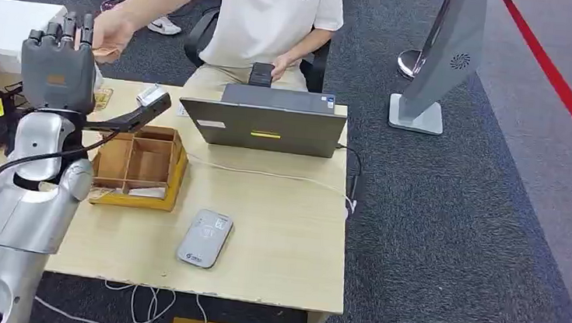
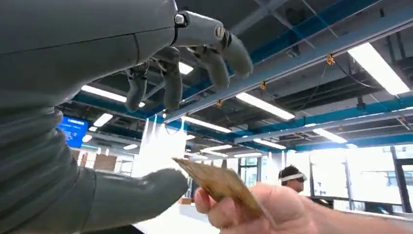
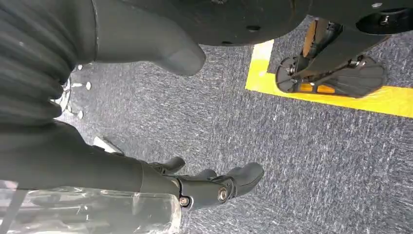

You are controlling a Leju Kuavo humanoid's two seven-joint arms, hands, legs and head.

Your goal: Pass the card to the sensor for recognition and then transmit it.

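Grey fingers [image 2: 214,58] of our left hand [image 1: 59,63] stand apart from the thumb, holding nothing; the card [image 2: 219,185] sits in a person's hand [image 2: 272,209] just beside the thumb, apparently not touching it. We risk fumbling the card if we reach now, since that hand grips it. Our right hand [image 3: 204,187] hangs loosely curled, empty, above the carpet. The sensor [image 1: 204,238] lies on the table [image 1: 276,239].
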